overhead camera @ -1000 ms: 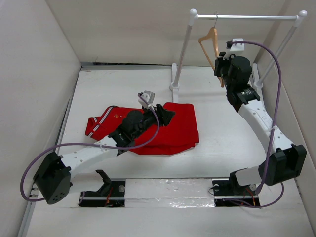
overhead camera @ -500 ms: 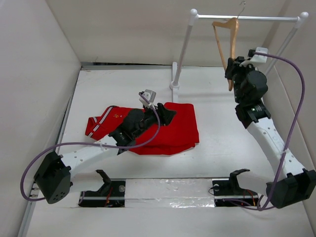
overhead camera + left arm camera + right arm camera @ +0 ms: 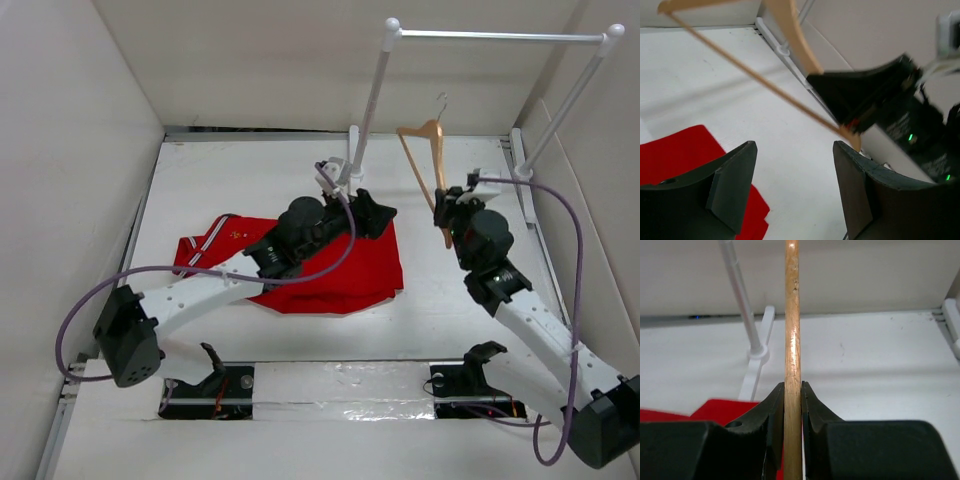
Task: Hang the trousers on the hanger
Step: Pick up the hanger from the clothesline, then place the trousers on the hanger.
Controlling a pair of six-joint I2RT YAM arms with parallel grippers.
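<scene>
Folded flat on the table [image 3: 230, 180]: the trousers [image 3: 345, 270], long axis left to right in the top view, striped waistband end with the emblem [image 3: 237, 235] pointing toward the left wall. Over their far right corner in that view: the left gripper [image 3: 383, 213], jaws spread wide with nothing between, facing the hanger. Clear of the white rail [image 3: 500, 35] and up off the table: the hanger [image 3: 425, 160], pinched tight in the right gripper [image 3: 447, 208] by 1 wooden arm near its lower tip. Tilted, hook [image 3: 440, 100] toward the far wall, 1 shoulder tip out to the left, the other down toward the arm bases; crossbar running diagonally from far left to near right. From the right wrist, wood standing straight up between the clamped fingers [image 3: 775, 410].
</scene>
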